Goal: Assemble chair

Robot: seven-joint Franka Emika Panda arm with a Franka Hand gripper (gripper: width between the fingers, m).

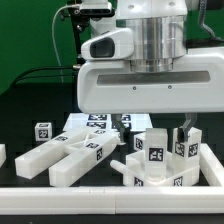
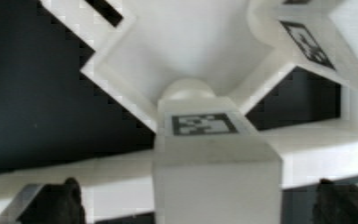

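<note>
the tool (image 2: 197,203) is held over a tagged chair part (image 2: 208,150), its fingertips (image 2: 51,205) set wide apart, clear of it; loose white pieces (image 1: 70,158) are seen on the tabletop (image 1: 18,133).

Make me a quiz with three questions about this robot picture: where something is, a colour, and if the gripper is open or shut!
1. Where is the cube?
A. On the exterior view's right
B. On the exterior view's left
C. Hanging in the air

2. What colour are the chair parts?
A. White
B. Red
C. Blue

3. How is the gripper?
A. Shut on the cube
B. Shut on nothing
C. Open

Answers:
1 B: it sits low down, near that side.
2 A: they are all glossy white and carry black-and-white tags.
3 C: in the wrist view both fingertips stand clear of the part between them.
</note>
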